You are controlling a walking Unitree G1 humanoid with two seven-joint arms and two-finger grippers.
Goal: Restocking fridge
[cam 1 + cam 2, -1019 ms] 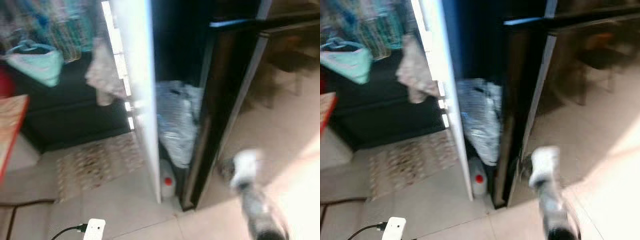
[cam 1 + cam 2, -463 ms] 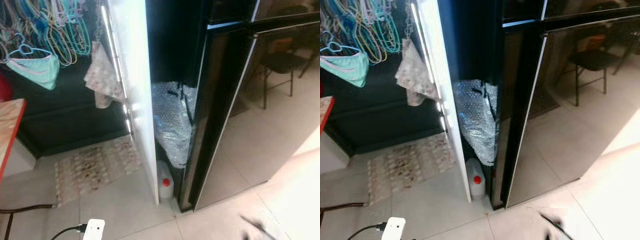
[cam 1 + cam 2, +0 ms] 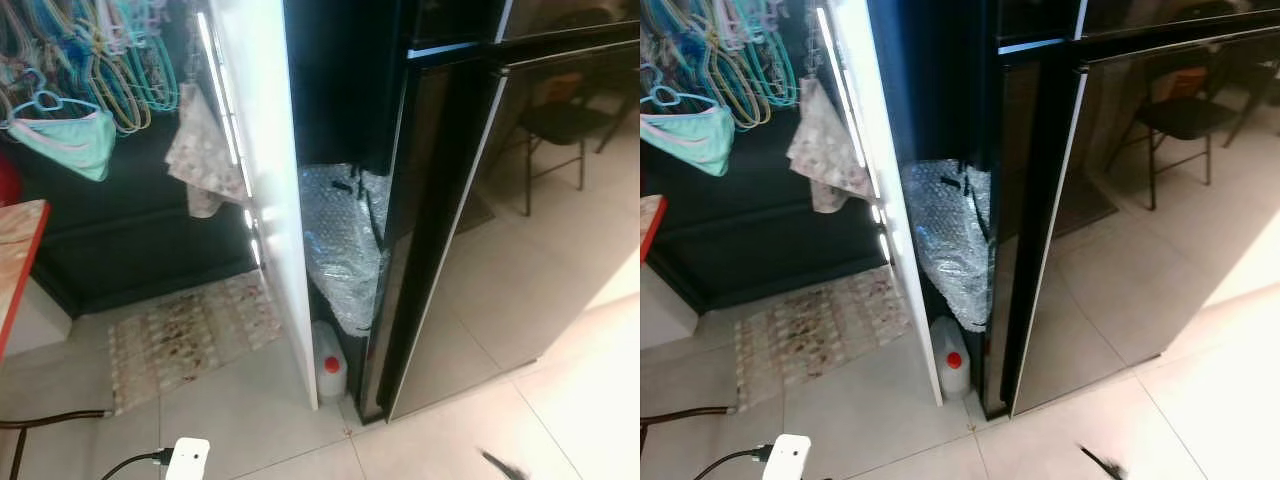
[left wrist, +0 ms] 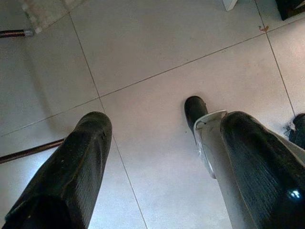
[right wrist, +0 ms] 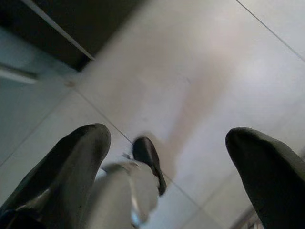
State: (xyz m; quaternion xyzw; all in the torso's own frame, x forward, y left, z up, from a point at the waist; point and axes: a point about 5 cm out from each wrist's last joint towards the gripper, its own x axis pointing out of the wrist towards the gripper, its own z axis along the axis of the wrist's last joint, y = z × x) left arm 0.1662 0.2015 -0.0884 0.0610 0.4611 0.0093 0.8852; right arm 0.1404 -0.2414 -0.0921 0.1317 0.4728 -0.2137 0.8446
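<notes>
Beige tiled floor (image 3: 230, 400) beneath black fridge (image 3: 440, 200), rug (image 3: 190, 330) nearby.

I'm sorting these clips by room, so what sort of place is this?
Probably a home utility or kitchen corner: a tall black fridge on tiled floor, clothes hangers on the wall, a small patterned mat.

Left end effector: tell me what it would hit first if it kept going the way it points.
The floor, most likely: the open left end effector points down at bare tiles, with nothing between its fingers.
</notes>
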